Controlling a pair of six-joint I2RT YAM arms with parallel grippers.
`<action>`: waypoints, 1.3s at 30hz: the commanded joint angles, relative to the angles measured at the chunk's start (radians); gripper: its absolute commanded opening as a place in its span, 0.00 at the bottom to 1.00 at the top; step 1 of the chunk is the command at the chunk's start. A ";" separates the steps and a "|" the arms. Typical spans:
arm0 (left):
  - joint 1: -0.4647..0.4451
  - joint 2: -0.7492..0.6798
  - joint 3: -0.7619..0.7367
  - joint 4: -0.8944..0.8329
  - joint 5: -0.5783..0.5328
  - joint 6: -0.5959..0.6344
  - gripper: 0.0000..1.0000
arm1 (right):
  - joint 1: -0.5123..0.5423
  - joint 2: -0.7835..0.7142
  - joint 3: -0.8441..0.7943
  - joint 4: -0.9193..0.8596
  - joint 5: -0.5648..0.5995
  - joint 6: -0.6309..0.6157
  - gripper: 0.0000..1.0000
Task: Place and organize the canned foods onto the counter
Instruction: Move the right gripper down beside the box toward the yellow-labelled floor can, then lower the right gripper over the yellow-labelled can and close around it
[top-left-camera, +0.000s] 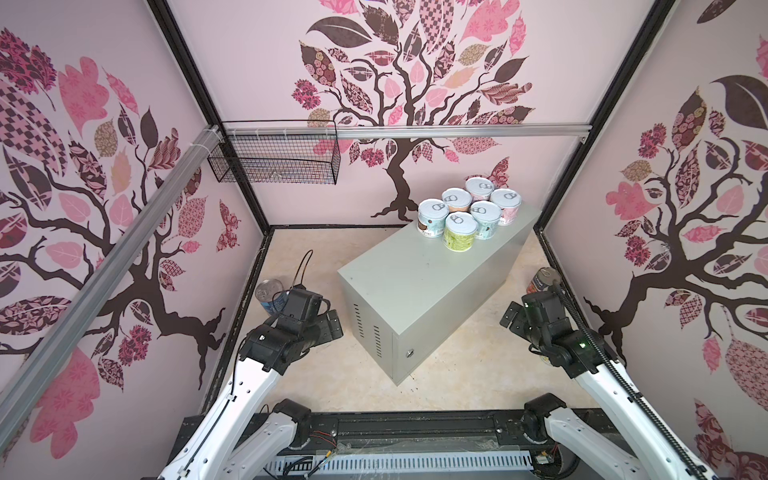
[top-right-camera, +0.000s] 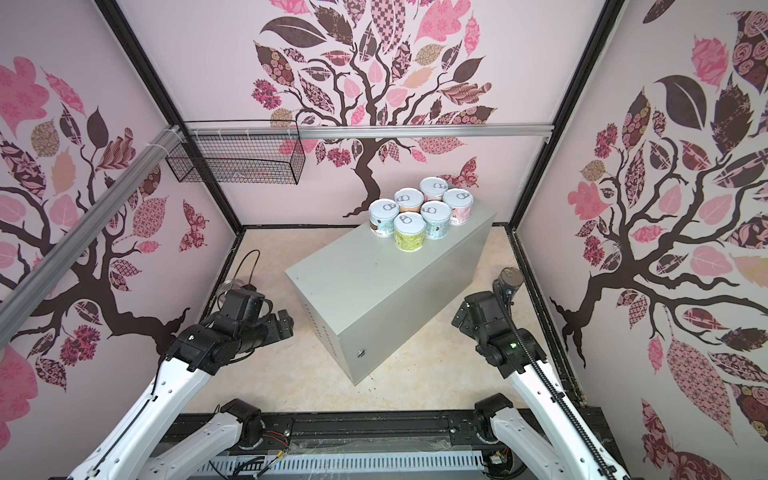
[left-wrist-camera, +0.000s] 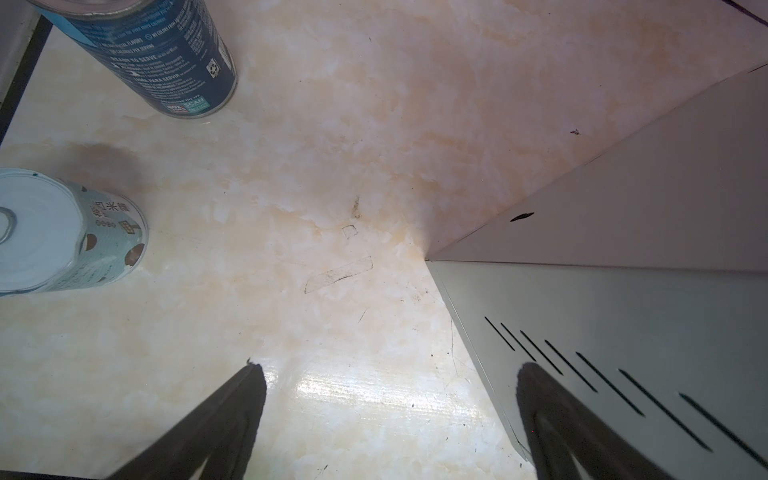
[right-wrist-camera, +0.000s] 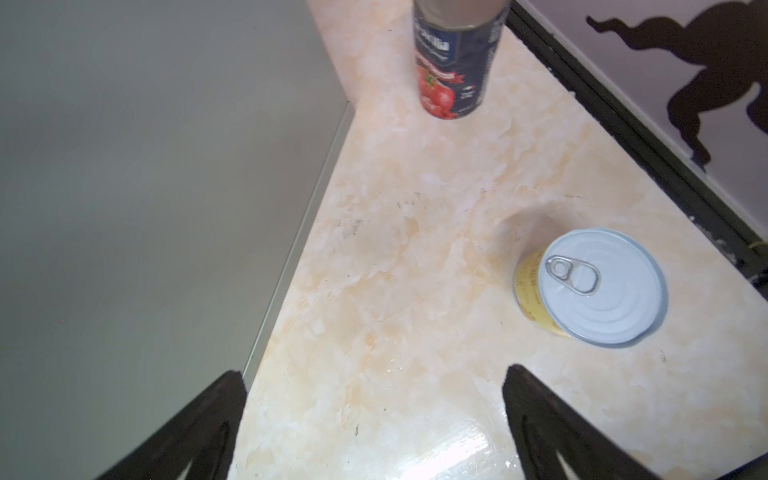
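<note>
Six short pull-tab cans (top-left-camera: 484, 216) stand upright in a tight cluster, touching one another, at the far end of the top of the counter (top-left-camera: 415, 282), a long light-grey metal box set at an angle on the cream marbled surface (top-left-camera: 316, 382). The rest of the counter's top is bare, and its near end shows vent slots and a small round lock.

Four cans stand upright on the marbled surface. A tall blue can (left-wrist-camera: 166, 62) is near the left edge, with a short teal-labelled can (left-wrist-camera: 70, 241) near it but apart. A tall dark can with red tomatoes (right-wrist-camera: 455, 62) is near the right edge, close to the counter's long side, and a short yellow-labelled can (right-wrist-camera: 598, 286) stands apart from it beside the black frame at that edge.

The left gripper (left-wrist-camera: 390, 370) hangs over bare surface just beside the counter's vented end, its jaws spread wide with nothing between them. The right gripper (right-wrist-camera: 374, 372) hangs over bare surface along the counter's right side, its jaws likewise wide apart and holding nothing. A black wire mesh basket (top-left-camera: 274, 162) hangs from the rail at the back left corner.
</note>
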 joint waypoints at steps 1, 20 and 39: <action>0.005 0.009 0.026 0.030 -0.009 -0.001 0.98 | -0.085 0.006 -0.020 0.043 -0.067 -0.007 1.00; 0.005 0.040 -0.024 0.104 0.064 0.028 0.98 | -0.253 0.126 -0.083 0.032 0.145 0.167 1.00; 0.005 0.076 -0.039 0.128 0.099 0.042 0.98 | -0.444 0.156 -0.224 0.134 0.063 0.310 1.00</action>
